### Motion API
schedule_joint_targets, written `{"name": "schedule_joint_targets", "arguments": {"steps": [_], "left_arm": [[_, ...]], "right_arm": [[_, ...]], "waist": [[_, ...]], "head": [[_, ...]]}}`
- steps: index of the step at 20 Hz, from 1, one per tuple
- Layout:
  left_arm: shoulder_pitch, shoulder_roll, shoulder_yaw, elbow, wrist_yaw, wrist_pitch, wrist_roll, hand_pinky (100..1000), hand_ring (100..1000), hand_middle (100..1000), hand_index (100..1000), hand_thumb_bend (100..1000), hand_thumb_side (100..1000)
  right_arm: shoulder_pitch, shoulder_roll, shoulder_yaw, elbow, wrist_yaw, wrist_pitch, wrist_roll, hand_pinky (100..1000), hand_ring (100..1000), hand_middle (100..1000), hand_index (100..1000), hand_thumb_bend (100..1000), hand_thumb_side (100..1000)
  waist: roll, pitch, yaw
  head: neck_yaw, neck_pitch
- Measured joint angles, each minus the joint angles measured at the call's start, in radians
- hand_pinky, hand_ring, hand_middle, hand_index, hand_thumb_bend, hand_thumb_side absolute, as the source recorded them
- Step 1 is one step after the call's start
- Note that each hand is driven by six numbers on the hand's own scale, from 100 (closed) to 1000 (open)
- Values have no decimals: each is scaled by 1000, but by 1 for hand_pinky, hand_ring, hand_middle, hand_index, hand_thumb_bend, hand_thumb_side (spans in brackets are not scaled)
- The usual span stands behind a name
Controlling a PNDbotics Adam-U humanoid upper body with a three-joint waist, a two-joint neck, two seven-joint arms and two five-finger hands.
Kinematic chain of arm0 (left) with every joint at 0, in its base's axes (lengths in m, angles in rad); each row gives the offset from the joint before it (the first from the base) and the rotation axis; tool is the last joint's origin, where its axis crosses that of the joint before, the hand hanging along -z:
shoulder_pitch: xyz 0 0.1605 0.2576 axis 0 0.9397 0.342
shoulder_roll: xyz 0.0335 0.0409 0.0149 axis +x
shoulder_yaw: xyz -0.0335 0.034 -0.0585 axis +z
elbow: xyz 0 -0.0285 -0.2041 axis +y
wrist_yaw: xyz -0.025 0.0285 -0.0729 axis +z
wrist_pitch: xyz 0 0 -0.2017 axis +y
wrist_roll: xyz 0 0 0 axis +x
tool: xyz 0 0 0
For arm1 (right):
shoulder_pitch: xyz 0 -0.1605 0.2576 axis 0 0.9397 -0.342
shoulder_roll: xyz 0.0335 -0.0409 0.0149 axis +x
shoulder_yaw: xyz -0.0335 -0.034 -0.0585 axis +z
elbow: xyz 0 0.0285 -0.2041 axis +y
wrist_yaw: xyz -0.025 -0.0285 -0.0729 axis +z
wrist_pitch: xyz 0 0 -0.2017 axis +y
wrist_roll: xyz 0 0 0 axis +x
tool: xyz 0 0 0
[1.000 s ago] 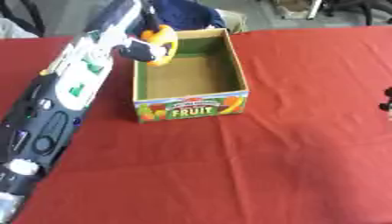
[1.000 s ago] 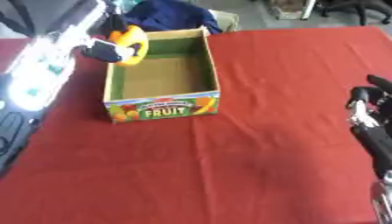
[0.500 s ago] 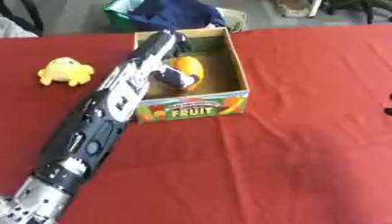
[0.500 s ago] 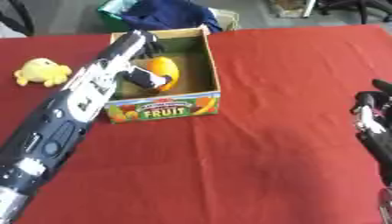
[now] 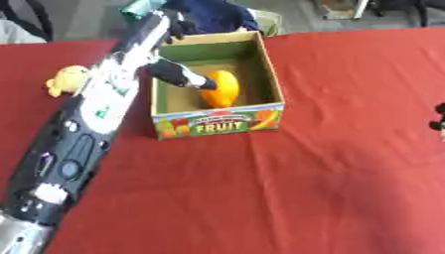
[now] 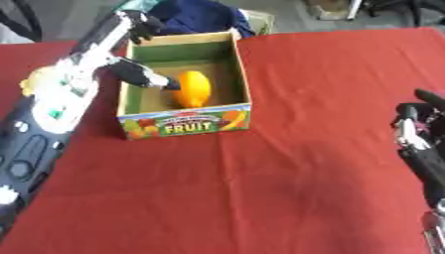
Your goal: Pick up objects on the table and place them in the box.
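The left hand [image 5: 178,74] reaches into the FRUIT box [image 5: 260,106], its thumb clear above the orange fruit [image 5: 220,88] that lies inside against the box's front wall; the fingers have let go. Lifting out, the hand could tip the light box. A yellow toy [image 5: 68,80] waits on the bench [image 5: 330,188], left of the box. The right hand [image 6: 415,130], right of the box, sits idle, fingers relaxed.
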Motion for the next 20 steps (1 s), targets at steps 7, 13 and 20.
{"name": "schedule_joint_targets", "arguments": {"steps": [7,13,20], "left_arm": [[43,136,61,-26,1,40,-15,687,685,668,769,882,236],[50,188,98,139,-119,51,37,690,679,669,766,834,140],[49,192,132,295,-193,46,89,688,668,653,755,807,100]], "right_arm": [[0,0,-1,0,1,0,0,679,770,627,814,100,251],[1,0,-3,1,1,0,-1,680,771,627,815,100,252],[1,0,-6,5,1,0,0,680,771,627,815,100,252]], "waist": [[4,-1,5],[4,-1,-1],[3,-1,-7]], "head": [[-5,-4],[-5,-11],[-5,-17]]}}
